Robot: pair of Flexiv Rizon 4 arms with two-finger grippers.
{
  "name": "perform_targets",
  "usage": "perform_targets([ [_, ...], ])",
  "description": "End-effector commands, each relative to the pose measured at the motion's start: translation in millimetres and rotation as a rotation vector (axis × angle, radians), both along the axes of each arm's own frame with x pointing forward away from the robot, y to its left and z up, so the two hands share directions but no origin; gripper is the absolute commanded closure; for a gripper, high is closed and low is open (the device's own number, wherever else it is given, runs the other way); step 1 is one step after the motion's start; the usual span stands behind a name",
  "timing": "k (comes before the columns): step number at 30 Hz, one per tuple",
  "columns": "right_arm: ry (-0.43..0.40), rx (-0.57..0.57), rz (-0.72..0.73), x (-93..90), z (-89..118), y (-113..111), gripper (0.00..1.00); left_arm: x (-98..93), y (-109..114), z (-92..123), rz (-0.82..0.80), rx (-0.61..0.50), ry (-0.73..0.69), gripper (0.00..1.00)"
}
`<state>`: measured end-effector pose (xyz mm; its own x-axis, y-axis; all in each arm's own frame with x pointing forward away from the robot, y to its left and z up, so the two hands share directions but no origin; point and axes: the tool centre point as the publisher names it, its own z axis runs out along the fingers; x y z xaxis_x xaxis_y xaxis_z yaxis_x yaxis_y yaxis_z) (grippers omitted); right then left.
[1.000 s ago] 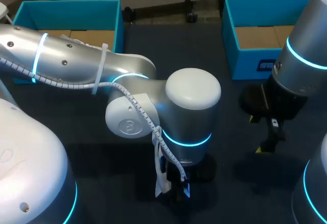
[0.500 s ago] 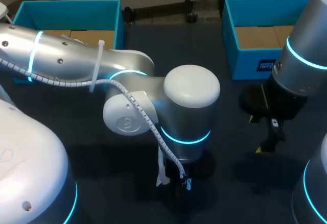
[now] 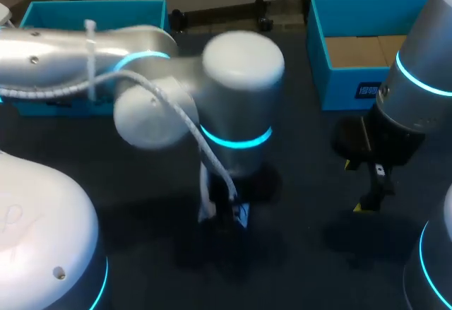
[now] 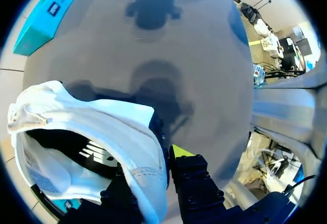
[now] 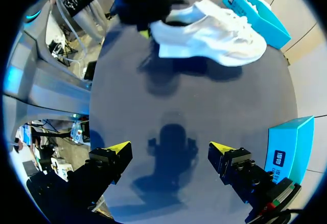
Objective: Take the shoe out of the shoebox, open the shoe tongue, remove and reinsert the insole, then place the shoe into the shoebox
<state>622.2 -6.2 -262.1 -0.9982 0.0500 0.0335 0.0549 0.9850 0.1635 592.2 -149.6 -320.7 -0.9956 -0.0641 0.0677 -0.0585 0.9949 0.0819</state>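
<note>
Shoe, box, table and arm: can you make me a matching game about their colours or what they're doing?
1. shoe
2. right box
3. table
4. right arm

A. teal
B. its jaws wide open, holding nothing
C. dark
D. white, held up in the left jaws

Pairs: 1-D, 2-A, 3-C, 4-B
</note>
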Motion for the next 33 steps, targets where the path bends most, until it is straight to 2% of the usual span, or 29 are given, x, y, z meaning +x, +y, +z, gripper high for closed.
perform_targets([
  [1,-0.001,0.0,0.0,-0.1,-1.6,0.1,0.0,19.1,60.6,50.3,0.007,-0.078,0.01,1.0],
  [5,-0.001,0.0,0.0,-0.1,-1.6,0.1,0.0,34.1,76.3,64.3,0.03,-0.057,-0.005,1.0],
  [24,-0.001,0.0,0.0,-0.1,-1.6,0.1,0.0,100.1,156.1,114.3,0.018,-0.094,-0.003,1.0],
  [33,-0.001,0.0,0.0,-0.1,-1.6,0.1,0.0,133.0,183.0,147.4,0.011,-0.102,0.025,1.0],
])
